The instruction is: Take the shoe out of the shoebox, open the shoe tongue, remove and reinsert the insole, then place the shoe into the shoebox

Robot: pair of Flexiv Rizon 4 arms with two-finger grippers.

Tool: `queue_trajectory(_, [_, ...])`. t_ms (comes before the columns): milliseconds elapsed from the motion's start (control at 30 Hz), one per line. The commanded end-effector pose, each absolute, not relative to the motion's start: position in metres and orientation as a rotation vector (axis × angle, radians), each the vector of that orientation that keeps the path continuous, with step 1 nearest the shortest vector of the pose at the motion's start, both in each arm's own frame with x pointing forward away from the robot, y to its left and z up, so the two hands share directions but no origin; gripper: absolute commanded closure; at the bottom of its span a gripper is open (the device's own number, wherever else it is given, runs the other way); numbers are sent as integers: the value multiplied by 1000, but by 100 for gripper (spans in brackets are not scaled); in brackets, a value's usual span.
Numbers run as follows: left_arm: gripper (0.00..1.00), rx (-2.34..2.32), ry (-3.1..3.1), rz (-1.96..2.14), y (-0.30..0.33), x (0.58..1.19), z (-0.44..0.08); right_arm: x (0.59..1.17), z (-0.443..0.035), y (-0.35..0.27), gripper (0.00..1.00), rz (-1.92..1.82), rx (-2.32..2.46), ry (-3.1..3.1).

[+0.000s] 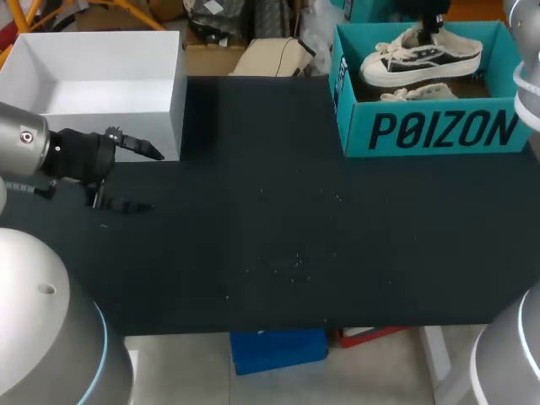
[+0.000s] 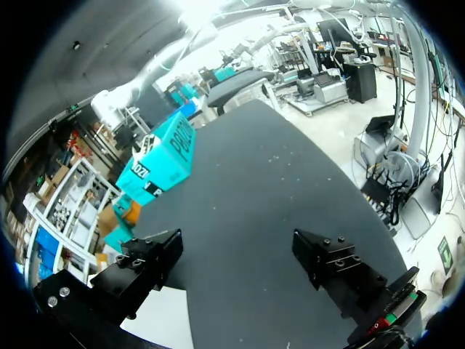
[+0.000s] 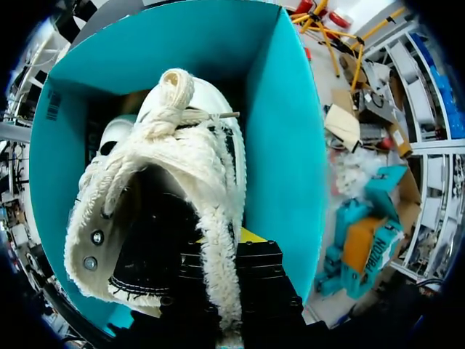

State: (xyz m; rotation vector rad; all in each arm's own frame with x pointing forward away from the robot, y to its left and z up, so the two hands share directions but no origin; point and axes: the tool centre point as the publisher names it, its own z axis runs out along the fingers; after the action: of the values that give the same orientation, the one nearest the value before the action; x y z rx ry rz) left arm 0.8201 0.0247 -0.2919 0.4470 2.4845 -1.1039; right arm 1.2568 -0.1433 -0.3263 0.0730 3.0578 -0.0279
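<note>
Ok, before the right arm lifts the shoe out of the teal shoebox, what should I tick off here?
1. Right gripper shut on the shoe: ok, the fleecy collar sits pinched between its fingers.
2. Shoe free of the shoebox walls: not ok, it is inside them.
3. Second shoe untangled from the held one: cannot tell, it lies close underneath.
4. Set-down spot on the table in front of the shoebox: ok, bare black surface.
5. Left gripper out of the path: ok, open, beside the white box, far from the shoebox.

The shoe (image 1: pixel 419 55) is in the shoebox (image 1: pixel 439 131) at back right
</note>
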Motion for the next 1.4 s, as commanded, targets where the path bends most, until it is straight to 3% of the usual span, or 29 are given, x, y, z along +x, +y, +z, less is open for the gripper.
queue_trajectory(33, [0, 446, 2482, -1100, 24, 820, -293, 1268, -348, -138, 100, -18, 74, 3099])
queue_trajectory(667, [0, 446, 2482, -1100, 24, 820, -293, 1252, -391, -131, 97, -5, 94, 3059])
queue_trajectory(700, [0, 446, 2482, -1100, 24, 820, -293, 1250, -391, -132, 59, -6, 109, 3058])
queue_trajectory(733, [0, 446, 2482, -1100, 24, 820, -293, 1248, -388, -133, 6, -8, 117, 3055])
queue_trajectory(767, [0, 446, 2482, -1100, 24, 820, -293, 1247, -386, -135, 0, -12, 125, 3047])
queue_trajectory(967, [0, 446, 2482, -1100, 24, 820, -293, 1245, -355, -149, 0, -45, 144, 3014])
queue_trajectory(1000, [0, 446, 2482, -1100, 24, 820, -293, 1244, -348, -151, 8, -51, 149, 3007])
queue_trajectory(1067, [0, 446, 2482, -1100, 24, 820, -293, 1242, -335, -155, 42, -69, 146, 2996])
queue_trajectory(1100, [0, 446, 2482, -1100, 24, 820, -293, 1240, -328, -156, 52, -72, 147, 2993])
queue_trajectory(1200, [0, 446, 2482, -1100, 24, 820, -293, 1233, -309, -159, 55, -82, 145, 2976])
queue_trajectory(1333, [0, 446, 2482, -1100, 24, 820, -293, 1222, -282, -162, 67, -97, 133, 2958])
queue_trajectory(1400, [0, 446, 2482, -1100, 24, 820, -293, 1216, -271, -164, 67, -105, 129, 2944])
